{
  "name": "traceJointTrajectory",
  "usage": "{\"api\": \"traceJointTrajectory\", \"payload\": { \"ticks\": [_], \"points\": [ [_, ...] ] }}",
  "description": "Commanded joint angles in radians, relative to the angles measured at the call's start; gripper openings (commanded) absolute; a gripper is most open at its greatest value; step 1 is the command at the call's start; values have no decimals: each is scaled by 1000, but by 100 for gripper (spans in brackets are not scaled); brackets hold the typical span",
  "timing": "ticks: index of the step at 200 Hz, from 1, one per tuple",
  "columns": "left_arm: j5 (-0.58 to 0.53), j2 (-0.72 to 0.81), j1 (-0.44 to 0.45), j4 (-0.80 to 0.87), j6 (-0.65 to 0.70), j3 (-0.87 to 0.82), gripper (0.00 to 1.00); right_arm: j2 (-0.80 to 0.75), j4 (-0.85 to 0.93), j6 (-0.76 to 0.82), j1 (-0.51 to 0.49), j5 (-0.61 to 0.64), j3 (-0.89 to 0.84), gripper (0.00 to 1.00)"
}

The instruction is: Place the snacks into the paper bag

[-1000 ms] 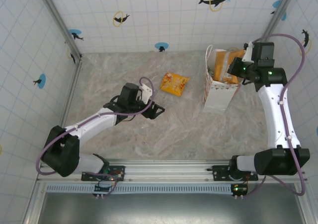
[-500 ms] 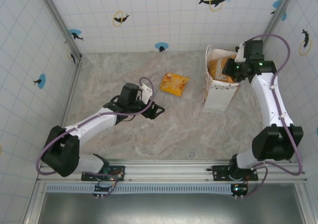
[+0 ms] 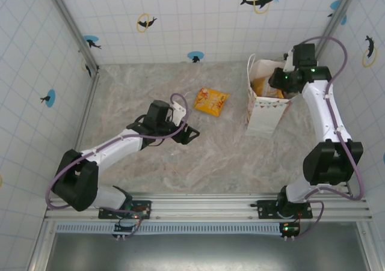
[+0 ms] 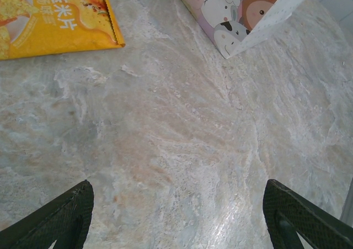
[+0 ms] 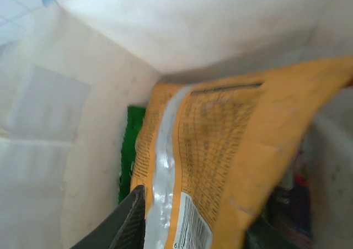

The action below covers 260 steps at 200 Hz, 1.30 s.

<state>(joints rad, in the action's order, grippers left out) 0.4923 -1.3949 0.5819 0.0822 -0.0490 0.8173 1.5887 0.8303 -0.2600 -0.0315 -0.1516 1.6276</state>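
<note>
The white paper bag [image 3: 264,112] stands upright at the right of the table, and its animal-print side [image 4: 248,11] shows in the left wrist view. My right gripper [image 3: 278,82] reaches into its mouth. Inside, an orange snack packet [image 5: 220,149] hangs blurred between my right fingers [image 5: 127,216], which stand apart on either side of it. A green packet [image 5: 128,149] lies against the bag's inner wall [image 5: 71,149]. A yellow-orange snack packet [image 3: 210,101] [image 4: 55,17] lies flat on the table. My left gripper [image 3: 191,134] [image 4: 176,216] hovers open just short of it, holding nothing.
The marble tabletop [image 3: 198,163] is bare between the two arms. Tiled walls and metal posts [image 3: 90,60] close in the workspace on three sides. Dark packets [image 5: 292,205] lie deeper in the bag.
My right gripper has carried the orange packet from beside the bag's rim down into the bag, and its jaws have parted. The left arm has stayed put.
</note>
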Motion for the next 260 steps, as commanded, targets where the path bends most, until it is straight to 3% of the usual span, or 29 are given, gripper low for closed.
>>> {"api": "traceJointTrajectory", "payload": {
  "ticks": [1,70,136,220,260],
  "points": [
    [12,-14,6,21,24,35,81,-28,50,42,2,87,125,40],
    [15,-23,8,19,15,44,81,-8,56,72,-41,73,131,37],
    [8,-23,7,26,18,51,81,65,59,126,-42,290,50,29],
    [6,-46,9,30,24,71,81,150,-39,122,-13,186,-105,23],
    [2,-38,10,28,25,82,81,92,-48,120,-13,116,-58,30]
  ]
}}
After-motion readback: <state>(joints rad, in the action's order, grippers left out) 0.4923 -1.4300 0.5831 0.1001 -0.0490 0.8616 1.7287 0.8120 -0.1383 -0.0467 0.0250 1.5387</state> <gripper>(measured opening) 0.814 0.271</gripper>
